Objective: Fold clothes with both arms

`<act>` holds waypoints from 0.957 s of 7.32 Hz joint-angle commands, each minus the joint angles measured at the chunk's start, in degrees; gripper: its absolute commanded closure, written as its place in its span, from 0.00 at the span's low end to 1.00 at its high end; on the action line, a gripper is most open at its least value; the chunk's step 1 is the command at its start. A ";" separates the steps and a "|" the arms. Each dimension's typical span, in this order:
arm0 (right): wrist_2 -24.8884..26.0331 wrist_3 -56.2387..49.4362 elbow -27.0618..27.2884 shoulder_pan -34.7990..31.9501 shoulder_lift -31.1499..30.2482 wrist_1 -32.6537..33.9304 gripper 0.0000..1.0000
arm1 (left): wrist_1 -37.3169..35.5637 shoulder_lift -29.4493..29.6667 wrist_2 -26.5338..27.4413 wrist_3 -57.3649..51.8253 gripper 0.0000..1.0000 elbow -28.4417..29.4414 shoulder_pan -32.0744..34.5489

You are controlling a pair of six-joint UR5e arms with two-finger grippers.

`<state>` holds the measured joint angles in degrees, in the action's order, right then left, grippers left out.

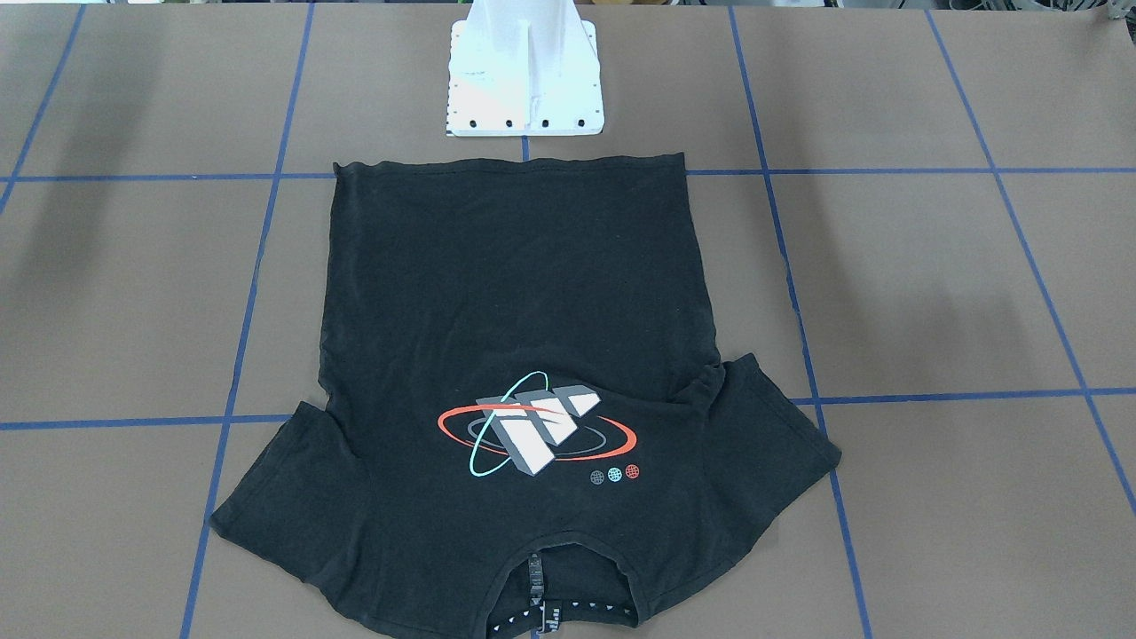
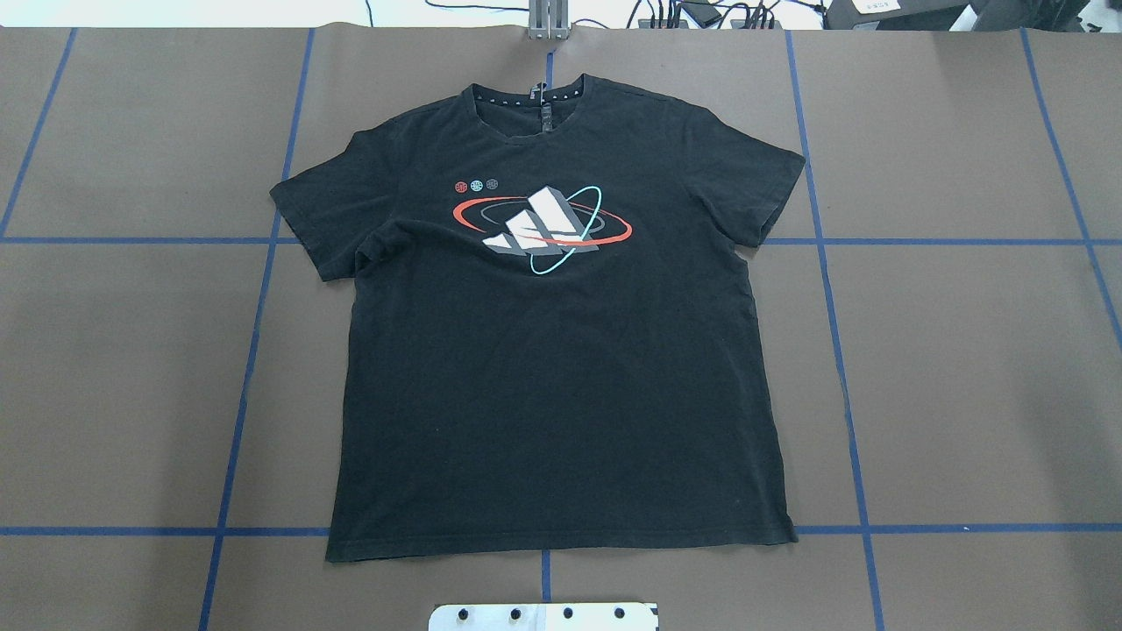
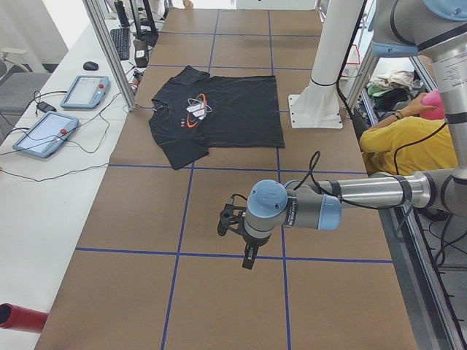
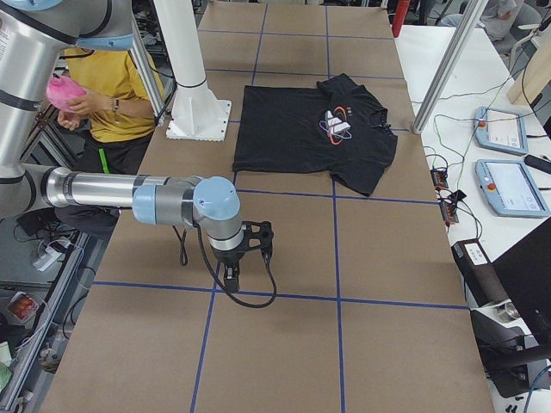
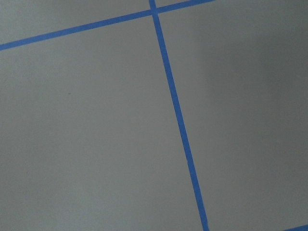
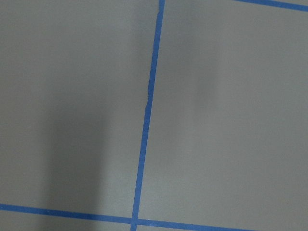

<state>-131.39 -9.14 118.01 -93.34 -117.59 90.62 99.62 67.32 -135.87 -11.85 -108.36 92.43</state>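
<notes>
Overhead exterior view: the black T-shirt (image 2: 552, 368) lies flat, graphic up, in the middle of the desk (image 2: 964, 368), its hem near the robot-side edge and its collar at the far edge. In the side views, the left arm (image 3: 350, 193) and right arm (image 4: 112, 189) hover over bare desk toward opposite ends. Whether their jaws are apart or together, I cannot tell.

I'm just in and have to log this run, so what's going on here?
Nothing is being handled at the moment. The black T-shirt lies spread flat on the table, graphic side up, with its collar pointing away from the robot's base. The left arm and the right arm are raised over bare table, one to each side, well clear of the shirt. No fold has been made.
</notes>
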 commanded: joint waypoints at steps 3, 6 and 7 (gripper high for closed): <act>0.00 0.00 1.26 0.00 0.60 -0.53 0.00 | 0.13 1.31 -0.01 0.51 0.00 -2.64 -0.05; -0.18 0.88 1.35 0.00 7.63 -0.62 0.00 | 0.22 6.92 -0.09 0.43 0.00 -2.82 -0.05; -0.26 1.05 2.13 -0.17 9.12 -1.23 0.00 | 2.14 10.25 -0.01 0.51 0.00 -2.73 -0.05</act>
<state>-131.65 -8.25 119.52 -93.39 -110.46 89.87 100.25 73.85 -135.94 -11.38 -111.07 92.37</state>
